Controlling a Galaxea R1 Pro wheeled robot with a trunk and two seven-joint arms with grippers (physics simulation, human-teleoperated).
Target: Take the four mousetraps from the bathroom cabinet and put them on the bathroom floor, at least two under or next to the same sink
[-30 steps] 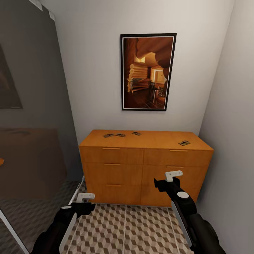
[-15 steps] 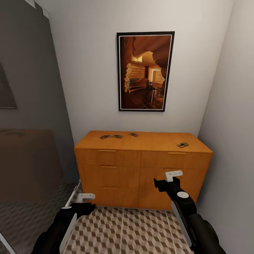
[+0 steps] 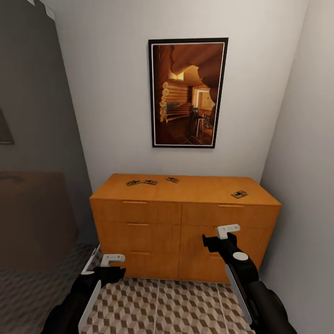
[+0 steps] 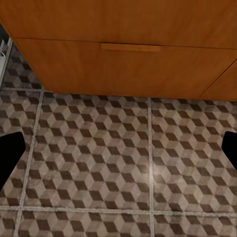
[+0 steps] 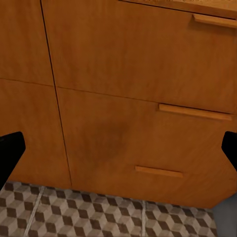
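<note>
Patterned bathroom floor [image 3: 185,306] had shrunk as the cabinet [image 3: 185,222] neared, four mousetraps [image 3: 240,194] untouched atop it, both grippers [image 3: 228,230] spread empty.

No words, numbers or signs can be read anywhere, not on the cabinet [image 3: 185,218], not on the mousetraps [image 3: 240,194] on its top, and not on the framed picture [image 3: 187,93] on the far wall
</note>
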